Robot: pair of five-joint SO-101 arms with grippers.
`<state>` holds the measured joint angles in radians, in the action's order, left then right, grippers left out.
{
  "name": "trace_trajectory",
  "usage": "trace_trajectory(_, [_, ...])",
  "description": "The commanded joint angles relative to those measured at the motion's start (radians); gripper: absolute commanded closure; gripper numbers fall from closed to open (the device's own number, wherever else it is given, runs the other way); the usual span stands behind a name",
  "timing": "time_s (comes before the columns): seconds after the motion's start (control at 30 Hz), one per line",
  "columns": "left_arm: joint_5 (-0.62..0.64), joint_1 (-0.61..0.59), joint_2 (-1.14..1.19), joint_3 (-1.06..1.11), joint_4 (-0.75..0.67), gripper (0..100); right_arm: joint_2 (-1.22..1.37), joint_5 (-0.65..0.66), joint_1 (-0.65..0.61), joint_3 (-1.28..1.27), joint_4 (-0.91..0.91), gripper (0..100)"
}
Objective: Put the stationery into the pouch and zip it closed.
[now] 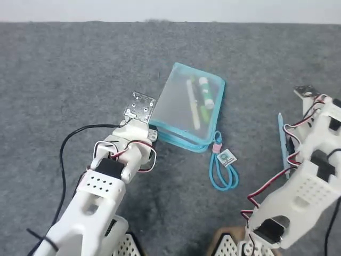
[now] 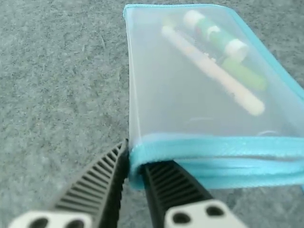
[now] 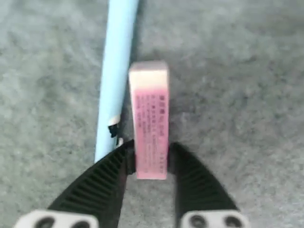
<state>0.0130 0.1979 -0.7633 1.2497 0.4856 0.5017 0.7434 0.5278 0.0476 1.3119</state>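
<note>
Pouch [image 1: 189, 109] lies on the grey mat [image 1: 69, 74], left gripper [image 2: 135, 166] pinching its corner at the zipper edge. Right gripper [image 3: 149, 161] is clamped on the pink eraser [image 3: 151, 118] beside the blue pen [image 3: 116, 71]. Next it probably needs lifting and carrying into the opening.

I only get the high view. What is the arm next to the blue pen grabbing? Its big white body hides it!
Observer: Its wrist view shows the right gripper shut on a pink eraser that lies right beside the blue pen.
Operator: And the other arm, is it really pinching the pouch?
Observer: Yes. The left gripper is clamped on a corner of the pouch, right at its teal-trimmed edge.
</note>
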Motion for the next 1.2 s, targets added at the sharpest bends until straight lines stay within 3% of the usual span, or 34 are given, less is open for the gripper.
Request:
trace_trajectory(0.0, [0.020,0.008,-0.006,-0.016,-0.038,99,-0.059,-0.068,0.013,0.041,0.062,99.3])
trace_trajectory(0.17, [0.020,0.008,-0.006,-0.016,-0.038,99,-0.268,-0.089,-0.025,0.077,0.231,99.1])
trace_trajectory(0.33, [0.037,0.026,-0.006,-0.018,-0.057,99,-0.567,-0.120,-0.173,0.028,0.386,99.1])
trace_trajectory(0.43, [0.052,0.072,-0.006,-0.016,-0.066,99,-0.776,-0.130,-0.338,-0.103,0.423,99.1])
trace_trajectory(0.63, [0.054,0.115,-0.006,-0.018,-0.066,99,-1.098,-0.195,-0.788,-0.454,0.378,99.1])
trace_trajectory(0.77, [0.054,0.117,-0.006,-0.019,-0.066,99,-1.084,-0.279,-0.969,-0.519,0.343,99.1])
trace_trajectory(1.17, [0.049,0.118,-0.012,-0.019,-0.063,99,-0.641,-0.382,-0.978,-0.204,0.315,99.1])
